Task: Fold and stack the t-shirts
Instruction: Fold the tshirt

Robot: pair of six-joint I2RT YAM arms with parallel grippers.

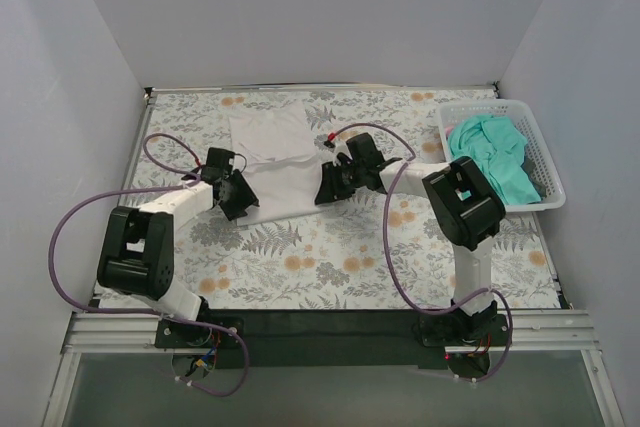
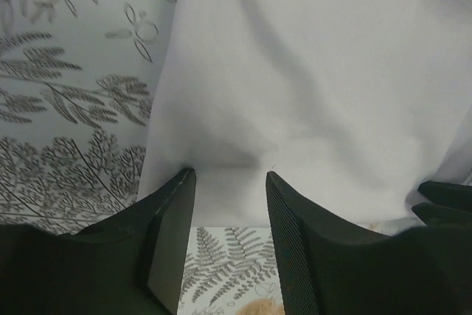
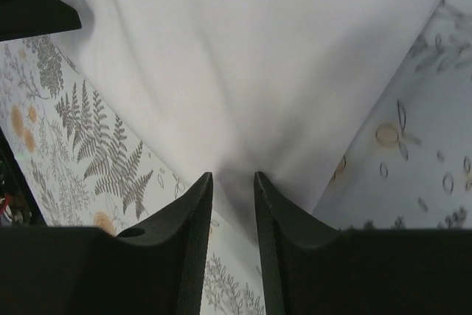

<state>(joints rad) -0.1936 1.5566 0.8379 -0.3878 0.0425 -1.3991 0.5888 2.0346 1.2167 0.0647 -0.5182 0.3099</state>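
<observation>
The white t-shirt (image 1: 275,152) lies flat on the flowered tablecloth at the middle back. My left gripper (image 1: 238,199) is at its near left corner. In the left wrist view the jaws (image 2: 230,176) stand apart with the shirt's (image 2: 310,79) near edge between the tips. My right gripper (image 1: 328,187) is at the near right corner. In the right wrist view its jaws (image 3: 233,178) stand a narrow gap apart astride a corner of the white cloth (image 3: 243,57). The teal-green t-shirt (image 1: 495,157) lies crumpled in the basket.
A white plastic lattice basket (image 1: 552,197) stands at the right edge of the table. Grey walls close in the left, back and right sides. Purple cables loop from both arms over the table.
</observation>
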